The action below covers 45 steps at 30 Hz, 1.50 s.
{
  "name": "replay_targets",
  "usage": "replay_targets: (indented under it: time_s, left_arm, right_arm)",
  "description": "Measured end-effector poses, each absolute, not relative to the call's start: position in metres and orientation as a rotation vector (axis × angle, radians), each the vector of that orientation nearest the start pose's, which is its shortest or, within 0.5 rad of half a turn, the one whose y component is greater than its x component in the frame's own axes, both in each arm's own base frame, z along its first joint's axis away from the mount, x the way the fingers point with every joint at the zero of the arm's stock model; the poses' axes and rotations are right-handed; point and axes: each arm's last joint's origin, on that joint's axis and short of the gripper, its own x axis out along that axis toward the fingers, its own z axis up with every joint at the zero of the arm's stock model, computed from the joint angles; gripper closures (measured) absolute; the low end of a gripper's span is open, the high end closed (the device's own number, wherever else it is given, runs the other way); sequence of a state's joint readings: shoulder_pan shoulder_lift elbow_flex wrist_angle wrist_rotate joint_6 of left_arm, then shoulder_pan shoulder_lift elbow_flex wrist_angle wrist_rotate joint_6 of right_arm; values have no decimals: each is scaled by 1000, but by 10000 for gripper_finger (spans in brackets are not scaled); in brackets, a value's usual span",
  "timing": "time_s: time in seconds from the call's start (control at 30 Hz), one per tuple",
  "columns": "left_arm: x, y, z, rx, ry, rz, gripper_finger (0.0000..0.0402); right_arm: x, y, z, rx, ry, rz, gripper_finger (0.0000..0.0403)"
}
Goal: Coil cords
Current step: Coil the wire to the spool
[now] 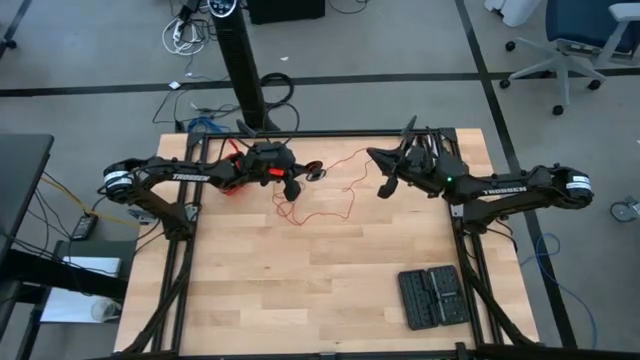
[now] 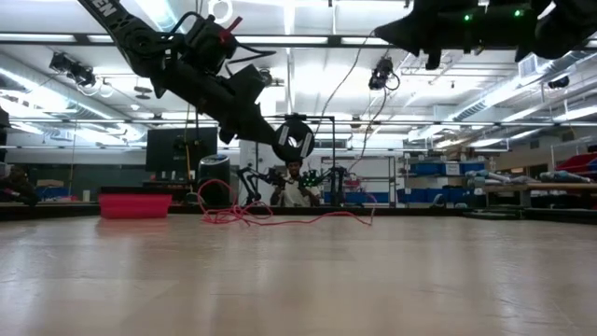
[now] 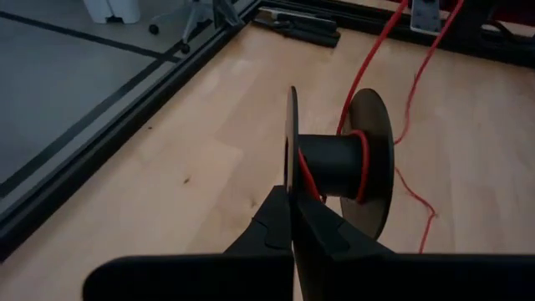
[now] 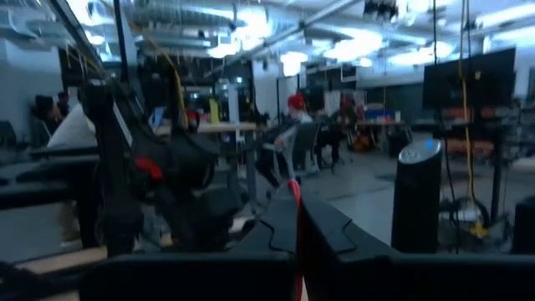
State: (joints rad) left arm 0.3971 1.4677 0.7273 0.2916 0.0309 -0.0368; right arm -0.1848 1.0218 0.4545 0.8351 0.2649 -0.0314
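Running from the spool (image 3: 338,163) in my left end effector (image 3: 291,219) across to my right end effector (image 4: 294,224), the red wire (image 1: 335,165) hangs in the air between the two, and its slack lies in loose loops on the table (image 1: 300,290) just below the spool, about 12 o'clock of table centre. A couple of turns of red wire sit on the dark hub of the spool. Left end effector fingers together, clamped on one flange of the spool, held above the table at roughly 11 o'clock. Right end effector fingers together, pinching the red wire, which shows as a thin red strip between the fingertips; it hangs raised at about 1 o'clock, well apart from the spool. A red box (image 2: 135,205) sits at the far table edge near the left arm. A black tray (image 1: 432,296) lies at 5 o'clock, well apart from the wire.
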Motion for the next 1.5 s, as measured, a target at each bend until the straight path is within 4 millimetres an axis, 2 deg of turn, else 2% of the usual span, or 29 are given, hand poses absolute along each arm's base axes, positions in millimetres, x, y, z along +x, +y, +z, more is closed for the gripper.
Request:
replay_targets:
  time_s: [0.17, 0.37, 0.53, 0.7, 0.9, 1.07, 1.23, 1.33, 1.5]
  left_arm:
    - [278, 115, 204, -112, 435, 363, 402]
    - [279, 114, 203, 9, 459, 341, 402]
    - [280, 113, 205, 111, 463, 449, 402]
    - [288, 104, 205, 243, 459, 564, 402]
    - [295, 91, 208, 390, 458, 710, 402]
    - [299, 86, 216, 353, 350, 709, 402]
    - [299, 88, 219, 155, 242, 747, 402]
    - [302, 86, 222, 62, 171, 663, 402]
    - [304, 83, 226, -79, 91, 564, 402]
  right_arm:
    - [208, -46, 276, -9, -295, -437, 403]
    - [210, -44, 273, 31, -284, -362, 403]
    - [213, -44, 274, 42, -286, -311, 403]
    - [231, -44, 279, 33, -266, -225, 403]
    - [266, -45, 273, 12, -183, -144, 403]
    - [299, -48, 263, -40, -125, -128, 403]
    - [321, -48, 243, -19, -58, -31, 403]
    - [326, -46, 232, -13, -17, -20, 403]
    - [323, -46, 219, -3, 69, -34, 403]
